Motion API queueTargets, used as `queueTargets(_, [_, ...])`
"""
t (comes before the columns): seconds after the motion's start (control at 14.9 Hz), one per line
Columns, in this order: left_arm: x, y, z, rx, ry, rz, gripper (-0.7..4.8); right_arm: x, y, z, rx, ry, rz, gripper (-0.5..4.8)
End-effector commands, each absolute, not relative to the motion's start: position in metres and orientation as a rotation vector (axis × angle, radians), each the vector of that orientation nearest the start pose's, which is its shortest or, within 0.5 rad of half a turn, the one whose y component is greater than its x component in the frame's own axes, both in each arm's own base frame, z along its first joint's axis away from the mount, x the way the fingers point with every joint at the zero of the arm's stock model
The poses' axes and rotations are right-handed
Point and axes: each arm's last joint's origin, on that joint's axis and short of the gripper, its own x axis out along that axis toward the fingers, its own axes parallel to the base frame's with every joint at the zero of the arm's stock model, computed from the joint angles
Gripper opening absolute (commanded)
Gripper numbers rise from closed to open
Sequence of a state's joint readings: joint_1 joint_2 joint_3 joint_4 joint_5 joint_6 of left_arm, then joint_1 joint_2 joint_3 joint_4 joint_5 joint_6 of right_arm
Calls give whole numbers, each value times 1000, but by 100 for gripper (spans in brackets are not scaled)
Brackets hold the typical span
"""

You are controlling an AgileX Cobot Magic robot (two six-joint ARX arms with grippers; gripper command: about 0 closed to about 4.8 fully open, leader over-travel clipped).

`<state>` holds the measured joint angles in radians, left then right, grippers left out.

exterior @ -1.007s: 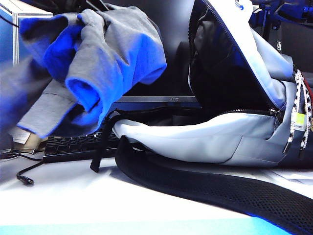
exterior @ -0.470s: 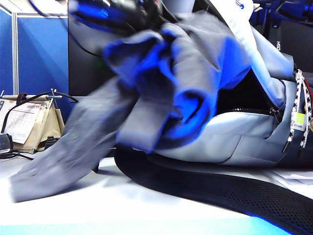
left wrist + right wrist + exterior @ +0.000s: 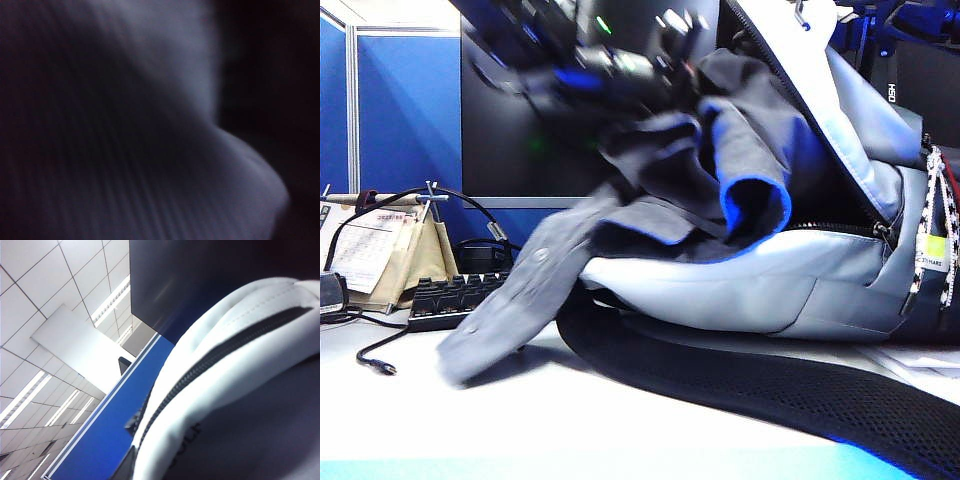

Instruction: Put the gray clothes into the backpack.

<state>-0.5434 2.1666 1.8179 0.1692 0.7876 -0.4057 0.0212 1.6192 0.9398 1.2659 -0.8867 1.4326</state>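
Note:
The pale gray-white backpack (image 3: 750, 285) lies on the table with its flap (image 3: 865, 110) raised and its black inside open to the left. The gray clothes (image 3: 720, 170) are bunched in that opening, with one buttoned sleeve (image 3: 505, 320) trailing down onto the table. My left gripper (image 3: 655, 65), blurred, is above the bundle and shut on it, its fingers buried in cloth. Ribbed gray cloth (image 3: 150, 150) fills the left wrist view. The right wrist view is pressed against the flap and its black zipper (image 3: 220, 352). My right gripper holds the flap's upper edge and its jaws are hidden.
A dark monitor (image 3: 520, 150) stands behind the backpack. A black keyboard (image 3: 460, 298), a loose cable (image 3: 375, 362) and a desk calendar (image 3: 375, 262) sit at the left. The black mesh strap (image 3: 740, 385) curves across the front. A patterned cord (image 3: 935, 230) hangs at the right.
My left arm has swung the gray clothes from the left of the scene rightward and down into the backpack's opening, the sleeve dragging behind. The backpack flap and right arm have stayed still.

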Motion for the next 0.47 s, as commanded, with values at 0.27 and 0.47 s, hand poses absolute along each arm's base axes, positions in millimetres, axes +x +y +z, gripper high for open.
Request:
queueTargets(0.27, [411,-335,216,-321,647,-1366,-2,325,30,321,988,99,1138,-8])
queueTargets(0.47, [411,-342,218,-308,607,-1279,479,325,30,321,982,107,1145,-8])
